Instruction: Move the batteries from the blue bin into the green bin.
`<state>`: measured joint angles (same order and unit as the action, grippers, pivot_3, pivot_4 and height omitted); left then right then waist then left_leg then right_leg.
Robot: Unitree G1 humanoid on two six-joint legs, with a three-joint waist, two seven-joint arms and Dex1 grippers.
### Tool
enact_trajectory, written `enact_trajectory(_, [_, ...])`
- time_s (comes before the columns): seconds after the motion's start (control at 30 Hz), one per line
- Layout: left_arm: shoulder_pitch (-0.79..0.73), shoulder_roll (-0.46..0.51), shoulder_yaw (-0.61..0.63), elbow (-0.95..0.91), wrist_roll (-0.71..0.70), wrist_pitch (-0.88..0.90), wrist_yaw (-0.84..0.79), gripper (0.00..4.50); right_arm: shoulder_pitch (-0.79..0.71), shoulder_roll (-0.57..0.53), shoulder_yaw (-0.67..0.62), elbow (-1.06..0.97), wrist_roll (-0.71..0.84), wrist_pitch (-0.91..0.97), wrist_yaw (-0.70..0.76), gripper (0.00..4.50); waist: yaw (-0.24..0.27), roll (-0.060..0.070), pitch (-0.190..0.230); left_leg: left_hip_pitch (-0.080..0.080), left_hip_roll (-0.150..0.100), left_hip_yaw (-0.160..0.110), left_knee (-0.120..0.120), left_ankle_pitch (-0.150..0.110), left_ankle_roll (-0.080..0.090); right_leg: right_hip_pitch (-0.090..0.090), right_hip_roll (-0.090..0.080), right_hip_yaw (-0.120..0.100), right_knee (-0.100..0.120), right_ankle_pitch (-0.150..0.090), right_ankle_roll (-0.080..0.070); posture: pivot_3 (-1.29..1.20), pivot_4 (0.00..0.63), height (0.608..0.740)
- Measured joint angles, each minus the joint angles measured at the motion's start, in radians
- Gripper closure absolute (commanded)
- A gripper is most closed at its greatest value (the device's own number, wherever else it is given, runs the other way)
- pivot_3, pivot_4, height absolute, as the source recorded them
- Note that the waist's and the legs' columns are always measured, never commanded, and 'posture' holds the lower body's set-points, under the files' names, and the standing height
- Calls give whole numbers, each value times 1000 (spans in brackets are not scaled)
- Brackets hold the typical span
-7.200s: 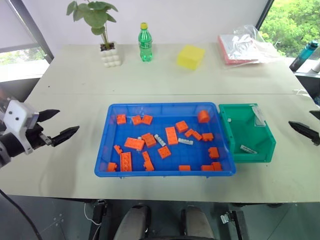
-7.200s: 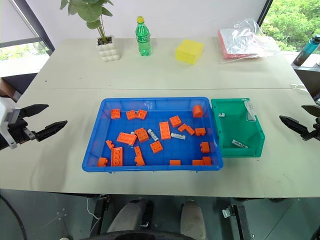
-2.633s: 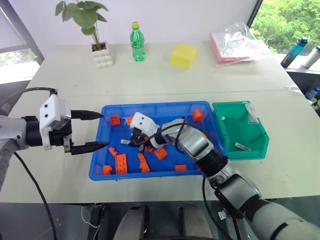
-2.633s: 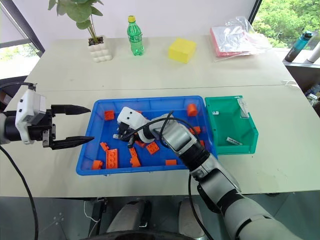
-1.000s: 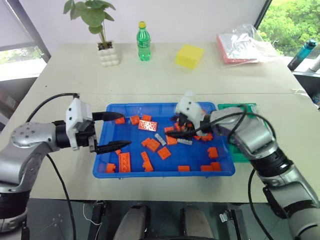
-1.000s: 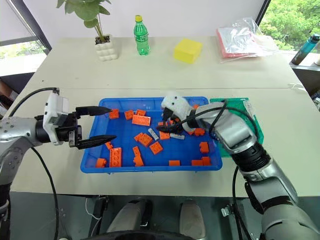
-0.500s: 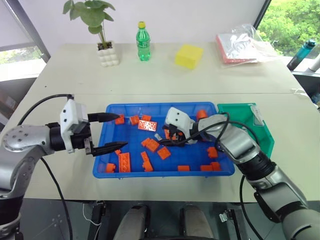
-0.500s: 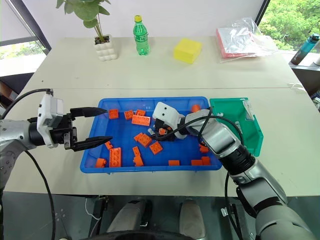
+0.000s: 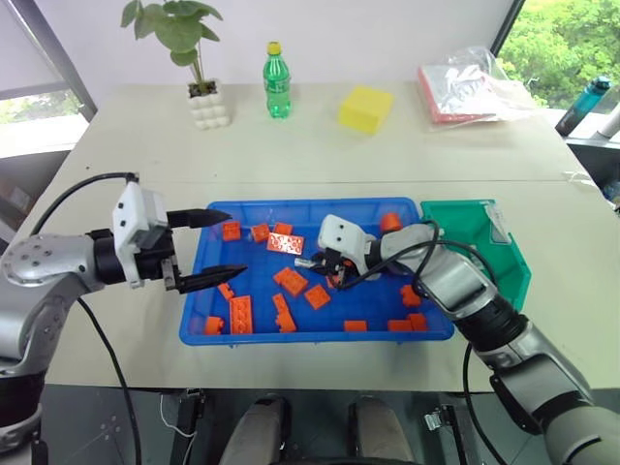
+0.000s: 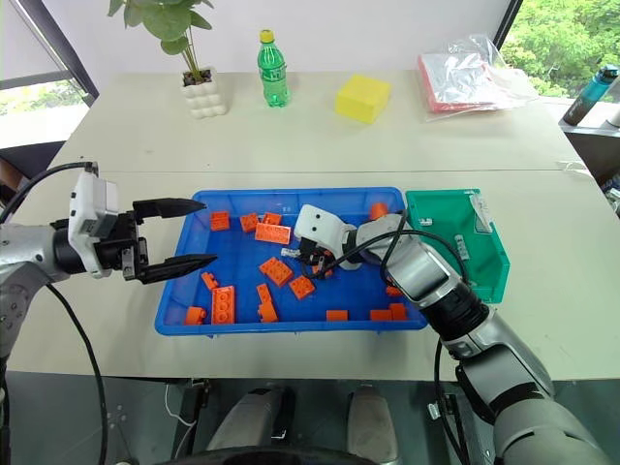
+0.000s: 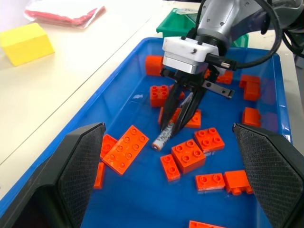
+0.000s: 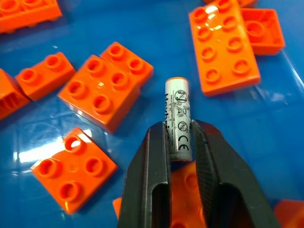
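Right gripper (image 12: 179,142): both black fingers pinched on one battery (image 12: 178,118), a white cylinder with an orange end, about half its length projecting beyond the fingertips; it is held over the floor of the blue bin (image 9: 199,291), among the orange bricks (image 9: 292,281), near the bin's middle. Whether the battery's free end touches the bin floor cannot be told. Left gripper (image 9: 211,247): fingers spread wide, holding nothing, poised at the bin's left rim, both tips past the rim, well apart from the battery. Green bin (image 9: 509,254): one, touching the blue bin's right end; its near part is hidden behind the right arm, and one pale cylinder (image 10: 460,247) inside it reads as a battery, though too small to confirm. Orange bricks: roughly fifteen countable, several hidden under the right arm. Further batteries in the blue bin cannot be made out.
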<state>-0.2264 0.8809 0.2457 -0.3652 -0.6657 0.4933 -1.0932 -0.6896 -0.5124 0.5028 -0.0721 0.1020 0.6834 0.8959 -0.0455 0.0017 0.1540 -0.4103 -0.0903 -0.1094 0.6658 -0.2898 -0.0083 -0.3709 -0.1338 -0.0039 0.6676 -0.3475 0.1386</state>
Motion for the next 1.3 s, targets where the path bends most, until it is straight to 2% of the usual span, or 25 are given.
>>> enact_trajectory(0.27, [-24,-6,-16,14,4,-7,-9,0,3,-2,-12,-34,3,47,10,4341,1,0,0,0,0,0,0,0,0,0,0,0,0,0,0,0,150,728])
enact_trajectory(0.33, [-25,-12,-28,18,4,-7,-10,0,2,2,-69,-56,43,108,6,4341,1,0,0,0,0,0,0,0,0,0,0,0,0,0,0,0,150,728])
enact_trajectory(0.43, [-30,-17,-35,24,6,-10,-15,0,-22,-2,-232,-107,139,252,-11,4341,2,0,0,0,0,0,0,0,0,0,0,0,0,0,0,0,150,728])
enact_trajectory(0.63, [-50,-31,-56,60,24,-29,-20,0,7,-253,-601,-185,257,477,-34,4341,25,0,0,0,-1,-1,0,0,0,2,-1,0,-1,0,0,0,150,728])
enact_trajectory(0.8, [-79,-49,-91,85,31,-44,-36,0,184,-415,-758,-205,287,541,-36,4341,28,0,0,0,0,2,-1,0,0,2,-1,0,-1,0,0,0,150,728])
enact_trajectory(0.87, [-91,-56,-103,103,39,-48,-44,0,239,-441,-820,-210,294,555,-47,4341,26,0,0,0,0,3,0,0,0,2,-1,0,-1,0,0,0,150,728])
enact_trajectory(1.07, [-135,-78,-141,130,50,-62,-64,0,354,-443,-844,-255,312,536,-90,1363,23,0,0,0,1,5,0,0,0,2,0,0,-1,0,0,0,150,728])
enact_trajectory(1.1, [-137,-79,-143,131,52,-64,-65,0,353,-443,-841,-255,312,523,-97,1005,24,0,0,0,1,5,0,0,0,2,0,0,-1,0,0,0,150,728])
enact_trajectory(1.3, [-143,-80,-147,143,58,-70,-74,0,218,-404,-801,-285,372,387,-75,1005,22,0,0,0,2,4,0,0,0,1,0,0,-2,0,0,0,150,728])
